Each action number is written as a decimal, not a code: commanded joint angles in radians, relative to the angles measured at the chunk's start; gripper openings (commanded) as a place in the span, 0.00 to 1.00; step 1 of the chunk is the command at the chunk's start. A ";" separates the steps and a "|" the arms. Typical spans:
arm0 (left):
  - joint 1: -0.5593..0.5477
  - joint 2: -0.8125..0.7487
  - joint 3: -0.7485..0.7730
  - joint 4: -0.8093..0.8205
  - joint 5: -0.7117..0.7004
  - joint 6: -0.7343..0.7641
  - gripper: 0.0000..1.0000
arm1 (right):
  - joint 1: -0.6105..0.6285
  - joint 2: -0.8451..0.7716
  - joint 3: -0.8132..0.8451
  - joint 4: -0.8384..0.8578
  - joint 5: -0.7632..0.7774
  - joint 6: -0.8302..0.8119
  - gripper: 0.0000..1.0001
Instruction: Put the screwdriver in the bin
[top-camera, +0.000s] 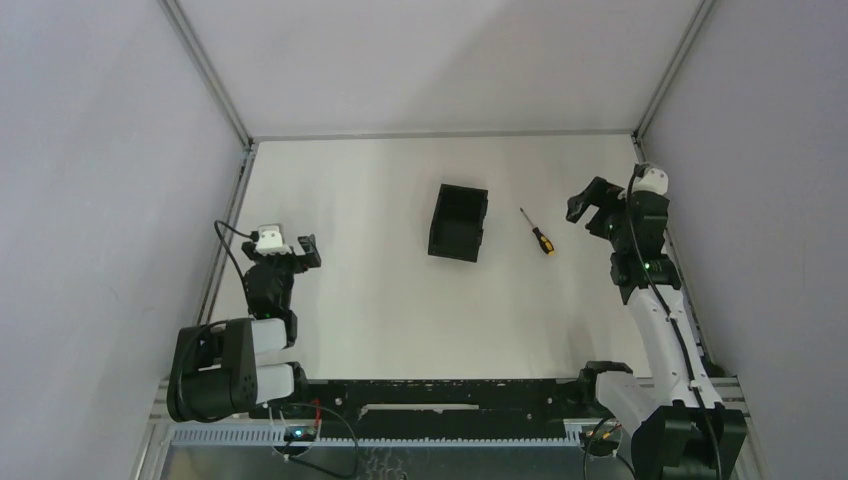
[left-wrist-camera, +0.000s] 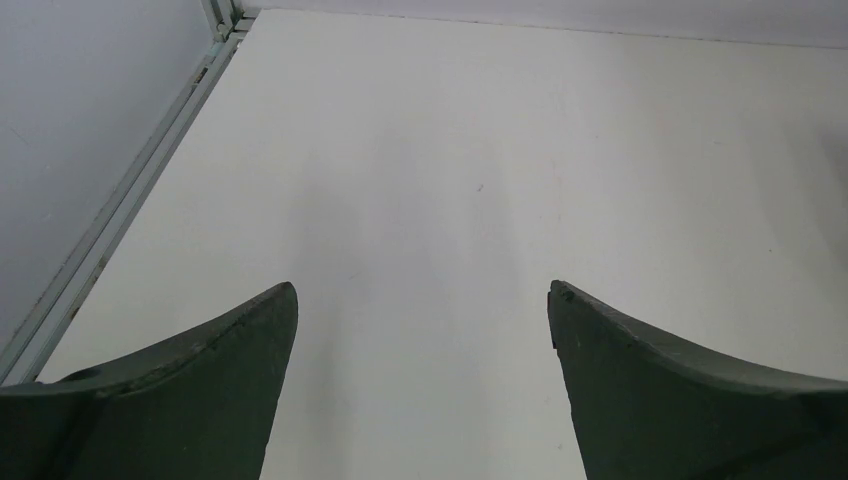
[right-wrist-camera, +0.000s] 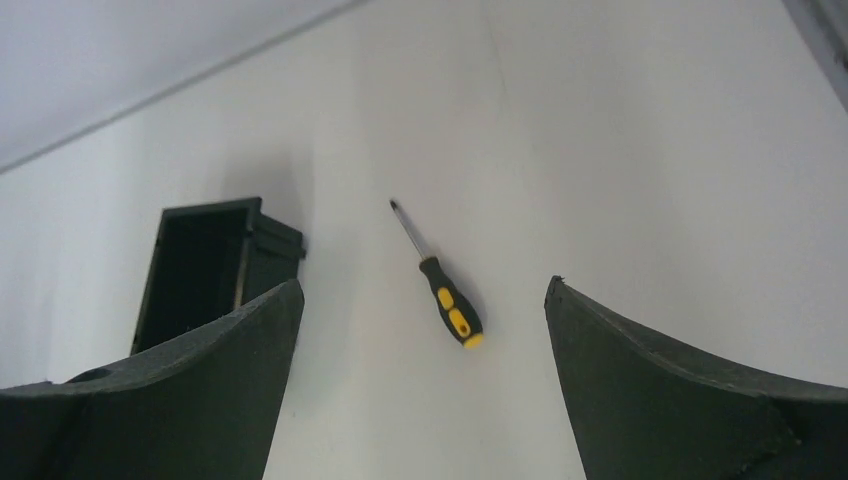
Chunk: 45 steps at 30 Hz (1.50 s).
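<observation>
Top external shows screwdriver (top-camera: 537, 232) lying outside, beside the bin (top-camera: 454, 247).

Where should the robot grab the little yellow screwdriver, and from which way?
Probably the thick yellow-and-black handle, not the thin shaft. The screwdriver lies flat on the table, so come straight down from above with the jaws either side of the handle. The open right gripper is nearest.

No text, label, brand, number or sign can be read anywhere (the screwdriver (right-wrist-camera: 451, 311), just ahead of the right tool (right-wrist-camera: 422, 283), shows only yellow and black patches, and the bin (right-wrist-camera: 200, 268) to its left is plain black).
</observation>
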 joint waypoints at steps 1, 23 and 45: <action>-0.005 -0.009 0.039 0.018 -0.004 0.020 1.00 | 0.015 -0.019 0.000 -0.097 -0.010 -0.019 1.00; -0.006 -0.009 0.041 0.018 -0.004 0.020 1.00 | 0.165 0.823 0.504 -0.421 -0.027 -0.365 0.95; -0.006 -0.009 0.040 0.018 -0.004 0.020 1.00 | 0.212 0.780 0.541 -0.475 0.084 -0.276 0.00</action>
